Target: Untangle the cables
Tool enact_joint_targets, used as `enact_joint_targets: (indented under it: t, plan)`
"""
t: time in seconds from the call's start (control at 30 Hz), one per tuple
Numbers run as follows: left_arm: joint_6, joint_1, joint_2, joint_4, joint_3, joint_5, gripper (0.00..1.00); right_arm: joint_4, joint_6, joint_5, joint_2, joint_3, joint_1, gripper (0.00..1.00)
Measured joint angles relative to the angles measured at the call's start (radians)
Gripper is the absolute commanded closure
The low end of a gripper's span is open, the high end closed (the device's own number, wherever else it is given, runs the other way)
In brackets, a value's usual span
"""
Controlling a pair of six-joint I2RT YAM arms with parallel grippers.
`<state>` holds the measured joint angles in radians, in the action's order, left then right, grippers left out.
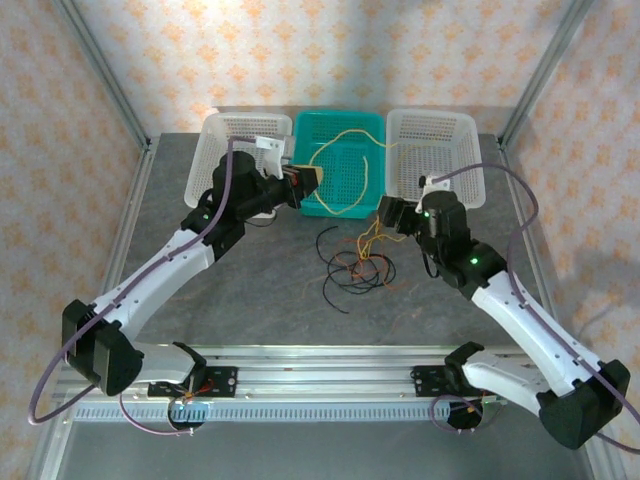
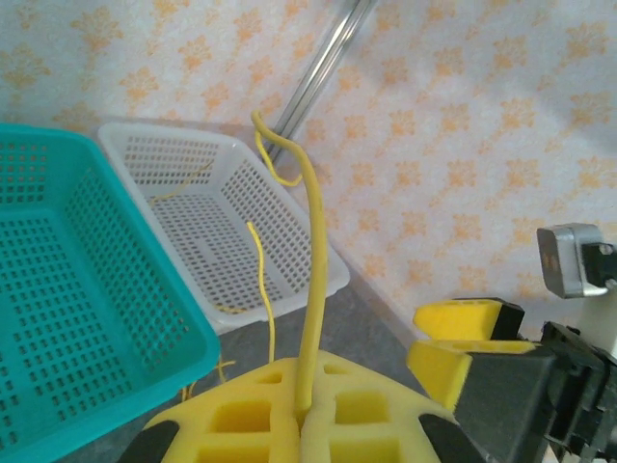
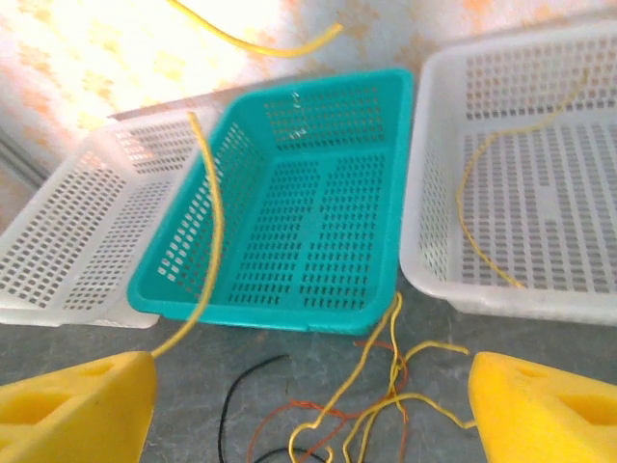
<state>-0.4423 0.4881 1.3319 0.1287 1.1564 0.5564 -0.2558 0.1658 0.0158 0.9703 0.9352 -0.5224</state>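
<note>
Fingers (image 2: 241, 420) of L gripper (image 2: 302, 415) clenched on thin yellow wire cable (image 2: 310, 280); R gripper (image 3: 308, 410) spread wide, empty, near tangled orange-brown wire cable (image 3: 280, 413) & black wire cable (image 3: 224, 415).

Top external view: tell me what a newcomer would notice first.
A yellow cable arches above the teal basket at the back centre, pinched in the shut left gripper at the basket's left edge. On the grey table between the arms lies a knot of yellow, orange and black cables, with the open right gripper close by on its right.
</note>
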Motion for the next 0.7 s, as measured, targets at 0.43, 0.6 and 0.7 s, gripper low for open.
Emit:
enact_joint_targets:
  t: [0.43, 0.6, 0.7]
  plan:
    - [-0.111, 0.006, 0.057, 0.137, -0.013, 0.069, 1.0, 0.183, -0.286, -0.348, 0.021, -0.019, -0.011, 0.29]
    - [-0.145, 0.048, 0.095, 0.185, -0.012, 0.077, 1.0, 0.194, -0.336, -0.43, 0.055, -0.009, -0.037, 0.31]
    - [-0.152, 0.078, 0.134, 0.198, 0.005, 0.091, 1.0, 0.197, -0.354, -0.465, 0.073, 0.007, -0.044, 0.33]
